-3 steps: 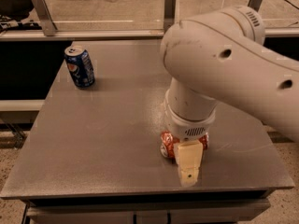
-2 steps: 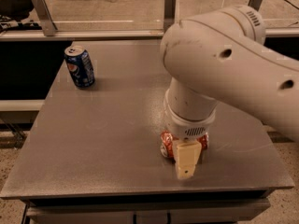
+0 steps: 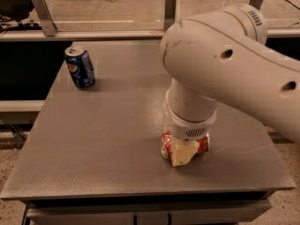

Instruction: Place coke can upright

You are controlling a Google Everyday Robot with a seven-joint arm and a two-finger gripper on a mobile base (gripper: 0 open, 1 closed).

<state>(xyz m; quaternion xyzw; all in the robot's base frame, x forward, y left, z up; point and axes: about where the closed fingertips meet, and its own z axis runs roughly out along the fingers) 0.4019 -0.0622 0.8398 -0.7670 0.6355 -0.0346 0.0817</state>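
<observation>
Drawn closer, end effector (image 3: 181, 154) sits over coke can (image 3: 203, 144); grasp cannot be told.

- Grey matte worktop (image 3: 103, 144), square-edged, with a soft sheen near its middle.
- Pale horizontal rail (image 3: 84, 33) along its far edge, carrying grey upright brackets (image 3: 43, 11).
- Beige speckled floor (image 3: 108, 3) beyond the rail.
- Dark gap (image 3: 28, 74) at left.
- Warm, dim light.
- The jaws sit low over the worktop's near right part.
</observation>
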